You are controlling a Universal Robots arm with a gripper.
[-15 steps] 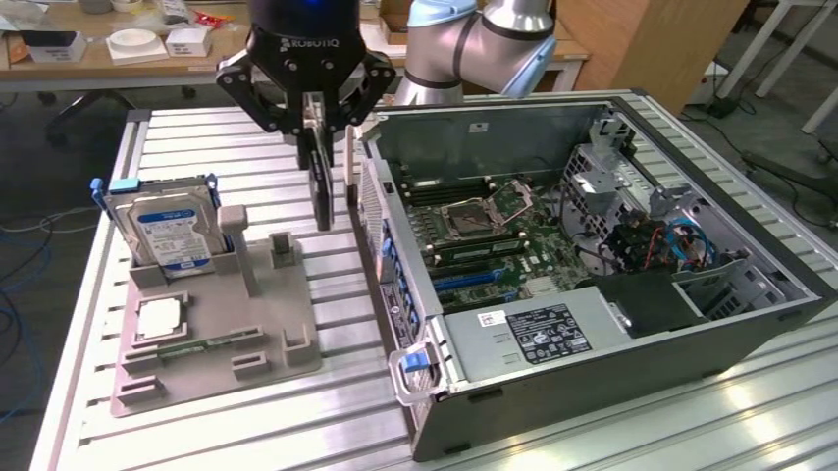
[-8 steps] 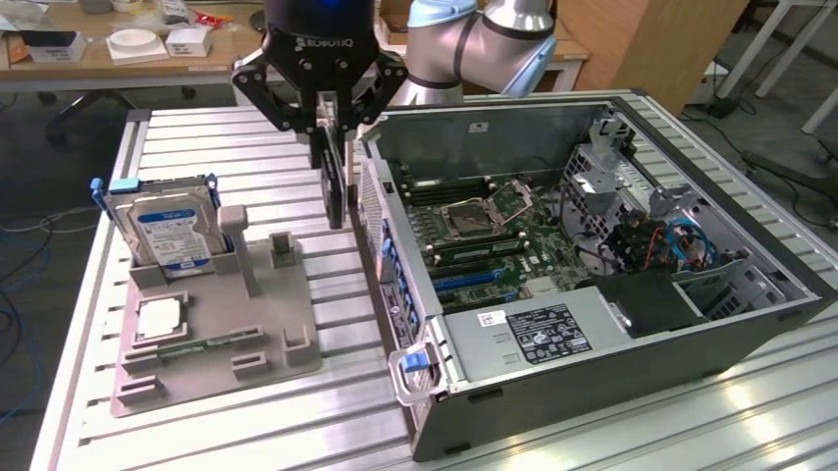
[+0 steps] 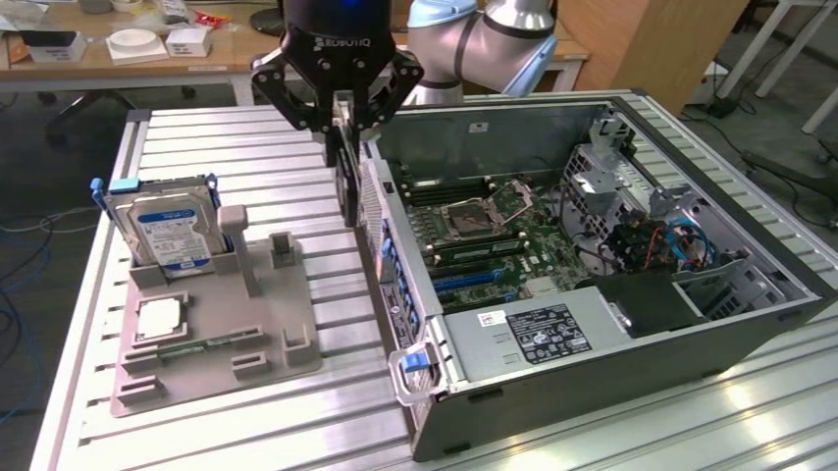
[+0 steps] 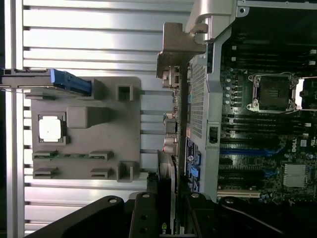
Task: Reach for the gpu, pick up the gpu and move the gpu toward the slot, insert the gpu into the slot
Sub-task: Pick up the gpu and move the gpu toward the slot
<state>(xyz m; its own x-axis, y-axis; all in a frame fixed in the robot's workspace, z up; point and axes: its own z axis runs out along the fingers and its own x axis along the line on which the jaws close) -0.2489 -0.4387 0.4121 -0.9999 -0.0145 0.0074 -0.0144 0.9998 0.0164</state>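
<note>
Your gripper (image 3: 343,126) is clamped on the gpu (image 3: 348,186). The jaws pinch its upper edge, and the card hangs straight down below them, on edge. In the wrist view the card runs out from between the fingers (image 4: 144,218) as a thin dark strip.

Treat it as light and stiff but delicate. A bare circuit card of this kind will likely not flex in the grip, yet its small components and contact edge could be damaged by a knock or a twist. The long bare edge where you hold it now seems the best place, away from the parts and the end bracket.

Just beside the card, on the side away from the grey fixture tray (image 3: 249,324), is the rear wall of the open computer case (image 3: 590,324). The motherboard (image 3: 497,235) and its blue expansion slots (image 3: 465,280) lie beyond that wall and lower than the gripper. On the tray side and well apart, the hard drive (image 3: 164,231) stands upright in the fixture tray.
</note>
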